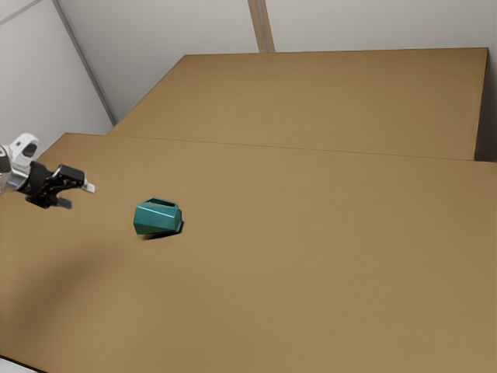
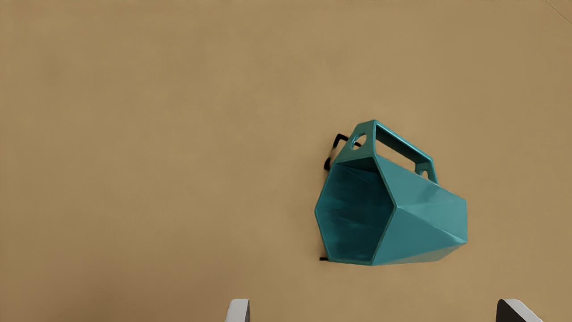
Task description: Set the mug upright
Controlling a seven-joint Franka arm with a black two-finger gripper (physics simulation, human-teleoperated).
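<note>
My gripper hangs over the table at the exterior view's left, apart from the mug. The teal faceted mug lies on its side on the table, a short way toward the exterior view's right from the fingers. In the wrist view the mug shows its dark open mouth and its angular handle, which stands out from the side of the body. The gripper is open, its two fingertips wide apart with nothing held between them.
The brown table extends around the mug. Beyond a seam lies another brown surface, with pale walls behind it. A soft shadow falls on the table below the arm in the exterior view.
</note>
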